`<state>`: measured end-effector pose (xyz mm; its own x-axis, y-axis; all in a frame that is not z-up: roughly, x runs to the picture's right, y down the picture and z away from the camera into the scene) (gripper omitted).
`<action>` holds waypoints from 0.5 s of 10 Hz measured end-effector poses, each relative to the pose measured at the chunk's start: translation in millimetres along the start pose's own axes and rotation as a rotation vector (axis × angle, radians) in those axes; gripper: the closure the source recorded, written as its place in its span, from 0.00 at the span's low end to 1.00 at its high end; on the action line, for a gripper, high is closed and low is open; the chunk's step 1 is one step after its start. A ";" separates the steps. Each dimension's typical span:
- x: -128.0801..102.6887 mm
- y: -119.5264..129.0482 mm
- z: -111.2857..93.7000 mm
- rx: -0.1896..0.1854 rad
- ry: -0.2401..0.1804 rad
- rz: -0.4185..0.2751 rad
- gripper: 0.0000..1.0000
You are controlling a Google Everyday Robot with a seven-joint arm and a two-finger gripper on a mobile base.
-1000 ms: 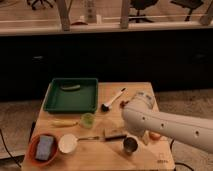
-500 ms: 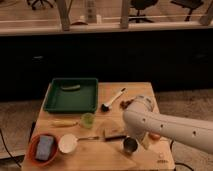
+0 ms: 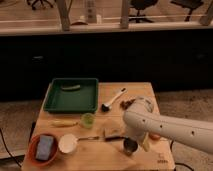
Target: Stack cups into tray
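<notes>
While the white arm (image 3: 170, 131) covers most of it, only a pale bit of the gripper (image 3: 128, 104) shows, at the arm's tip over the right-middle of the bench (image 3: 112, 159). Jaws are spread wide and nothing is held.

Silver cup (image 3: 130, 146): camera-side of the gripper, near the bench's front edge. It is upright, shiny metal with a dark mouth. Its right edge is cut off by the arm, and it is close to the gripper.

Green cup (image 3: 87, 119): picture-left of the gripper and a bit farther from the camera, well apart from it. It is upright, translucent light green, with the open end up.

The cups stand apart from each other, not stacked, both outside the tray.

Tray (image 3: 75, 98): picture-left of the gripper and slightly beyond it, on the bench's far-left part. It is dark green and rectangular with a raised sloping rim. One long greenish thing (image 3: 70, 87) lies near its far wall. The green cup sits just off the tray's near-right corner.

Brush (image 3: 114, 98): white handle and black head, lying diagonal just picture-left of the gripper, between it and the tray.

Further left and nearer the camera:
- long yellow item (image 3: 62, 123)
- white round cup (image 3: 67, 143)
- orange-brown bowl (image 3: 33, 154) with a blue-grey block (image 3: 45, 146) in it
</notes>
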<state>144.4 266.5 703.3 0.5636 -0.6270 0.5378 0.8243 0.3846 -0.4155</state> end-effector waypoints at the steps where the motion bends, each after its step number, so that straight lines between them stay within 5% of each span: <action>1: 0.2 1.1 0.7 0.007 -0.006 0.003 0.20; 4: 1.0 3.1 0.3 0.041 -0.017 0.007 0.22; 5: 0.5 2.0 1.1 0.048 -0.021 0.008 0.30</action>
<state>146.3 267.8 703.5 0.5709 -0.6094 0.5502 0.8210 0.4220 -0.3846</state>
